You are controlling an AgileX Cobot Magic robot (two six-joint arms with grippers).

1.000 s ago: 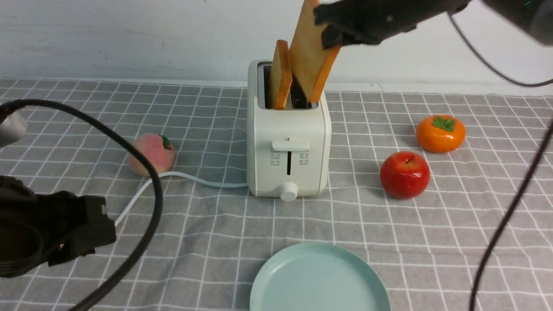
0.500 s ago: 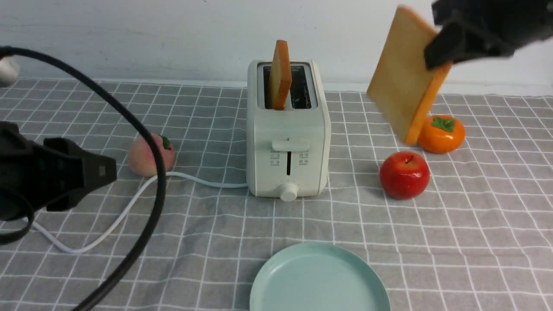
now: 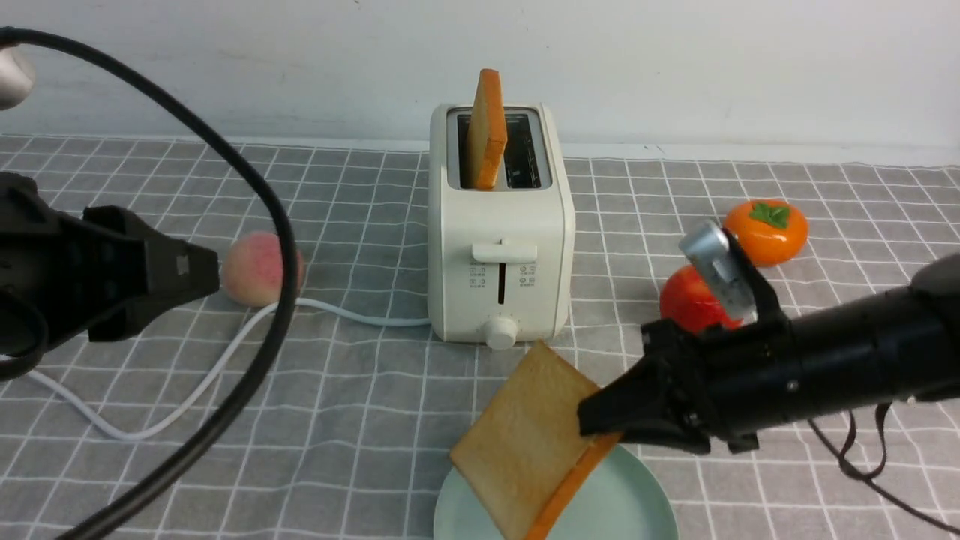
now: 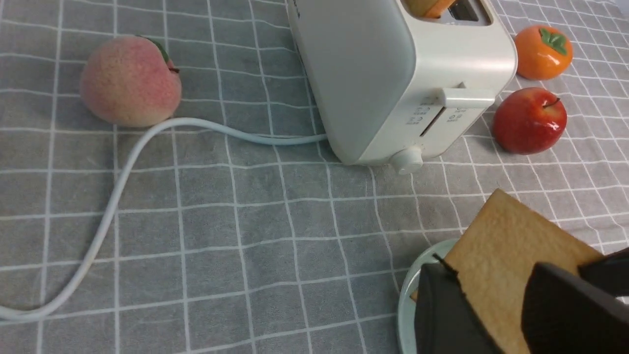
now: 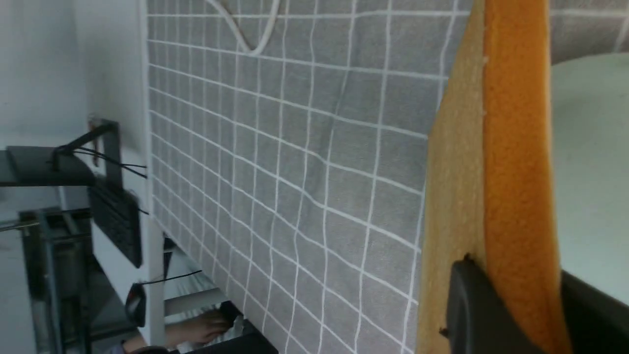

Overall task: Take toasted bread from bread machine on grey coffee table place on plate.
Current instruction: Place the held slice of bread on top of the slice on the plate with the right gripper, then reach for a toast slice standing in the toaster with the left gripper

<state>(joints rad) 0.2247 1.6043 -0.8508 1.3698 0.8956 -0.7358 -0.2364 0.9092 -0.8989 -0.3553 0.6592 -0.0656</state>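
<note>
The bread machine (image 3: 499, 247) stands mid-table on the grey coffee table (image 3: 360, 420), with one slice of toasted bread (image 3: 487, 127) upright in its left slot. My right gripper (image 3: 600, 424) is shut on the other slice of toasted bread (image 3: 529, 431), pinching its orange crust edge (image 5: 511, 147). That slice hangs tilted, its low corner over the mint-green plate (image 3: 637, 502) at the front edge. My left gripper (image 3: 202, 274) hovers at the far left, open and empty. The left wrist view shows that gripper (image 4: 486, 269) with its jaws apart, and the held slice (image 4: 506, 231) far beyond them.
A peach (image 3: 255, 268) lies left of the toaster, beside the white cord (image 3: 187, 390) that loops forward. A red apple (image 3: 686, 300) and an orange persimmon (image 3: 765, 231) sit to the right, behind my right arm. A black cable (image 3: 277, 300) arcs across the left side.
My right gripper lifted the slice out of the toaster's right slot, swung it right, then brought it down over the plate. My left gripper rose slightly.
</note>
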